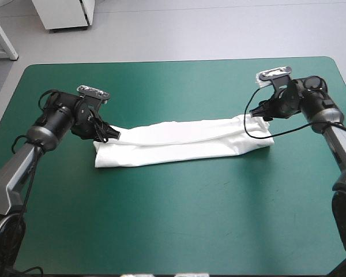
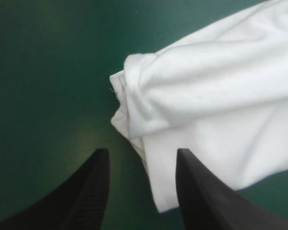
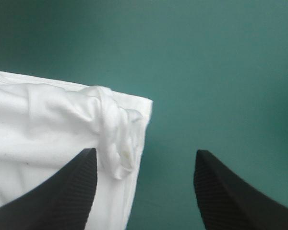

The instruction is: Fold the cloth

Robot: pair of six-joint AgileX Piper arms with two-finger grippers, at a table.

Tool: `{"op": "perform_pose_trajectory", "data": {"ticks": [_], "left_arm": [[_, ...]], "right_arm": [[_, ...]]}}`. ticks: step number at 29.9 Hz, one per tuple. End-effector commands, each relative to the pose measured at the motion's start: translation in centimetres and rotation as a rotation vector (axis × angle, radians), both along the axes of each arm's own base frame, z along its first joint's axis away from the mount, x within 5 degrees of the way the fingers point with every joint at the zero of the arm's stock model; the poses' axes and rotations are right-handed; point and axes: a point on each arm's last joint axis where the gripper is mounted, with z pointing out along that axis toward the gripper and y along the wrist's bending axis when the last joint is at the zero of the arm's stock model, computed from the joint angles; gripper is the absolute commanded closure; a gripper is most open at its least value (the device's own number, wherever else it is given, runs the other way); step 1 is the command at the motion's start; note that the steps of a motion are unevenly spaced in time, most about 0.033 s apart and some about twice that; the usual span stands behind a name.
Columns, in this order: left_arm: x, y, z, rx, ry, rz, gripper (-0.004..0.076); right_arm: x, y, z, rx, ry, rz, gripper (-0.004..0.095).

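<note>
T-shirt lies across the middle of the teal-green cover, folded into a long band running left to right, with its right end a bit farther from you than its left. The near long edge is fairly straight and a second layer shows along the far edge. Your left gripper is raised above the band's left end with its fingers apart, gripping no cloth. In its wrist view the shirt's bunched end lies just ahead, and one cloth edge runs down alongside one finger; the gap between the fingers is mostly cover. Your right gripper is at the band's right end, slightly farther back, with its fingers partly open and not closed on the shirt. Its wrist view shows the shirt's corner with a rolled, wrinkled hem just ahead of one finger, and cover ahead of the other. You can't tell from the high view whether either gripper touches the cloth.
</note>
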Motion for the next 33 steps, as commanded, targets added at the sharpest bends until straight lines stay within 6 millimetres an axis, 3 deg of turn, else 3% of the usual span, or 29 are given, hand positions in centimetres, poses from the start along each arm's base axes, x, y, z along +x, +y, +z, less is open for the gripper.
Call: {"op": "perform_pose_trajectory", "data": {"ticks": [1, 4, 7, 11, 15, 23, 27, 33], "left_arm": [[-2.0, -1.0, 5.2, -0.171, -0.126, -0.041, 0.04], [-3.0, -2.9, 6.4, -0.291, -0.133, -0.131, 0.0516], [-3.7, -5.3, 6.7, -0.327, -0.143, -0.238, 0.0736], [-3.7, -8.7, 6.1, -0.371, -0.164, -0.331, 0.0733], [-2.2, -10.9, 4.2, -0.387, -0.112, -0.385, 0.0733], [2.3, -13.6, 0.4, -0.395, -0.024, -0.388, 0.0733], [4.1, -14.5, -2.1, -0.376, 0.01, -0.394, 0.0733], [5.4, -15.3, -5.8, -0.369, 0.089, -0.377, 0.0733]], "right_arm": [[-2.5, -2.2, 5.0, 0.004, -0.135, -0.072, 0.0346], [-4.8, -3.6, 6.2, 0.01, -0.159, -0.118, 0.037], [-7.3, -4.4, 6.6, 0.019, -0.173, -0.155, 0.0388], [-9.4, -4.7, 6.2, 0.016, -0.183, -0.174, 0.0395], [-9.9, -4.6, 5.1, 0.033, -0.147, -0.189, 0.0396], [-8.4, -3.9, 3.1, 0.168, -0.046, -0.194, 0.0395], [-6.5, -4.0, 1.5, 0.252, 0.021, -0.191, 0.0395], [-3.6, -3.9, 1.2, 0.341, 0.055, -0.129, 0.0395]]}}
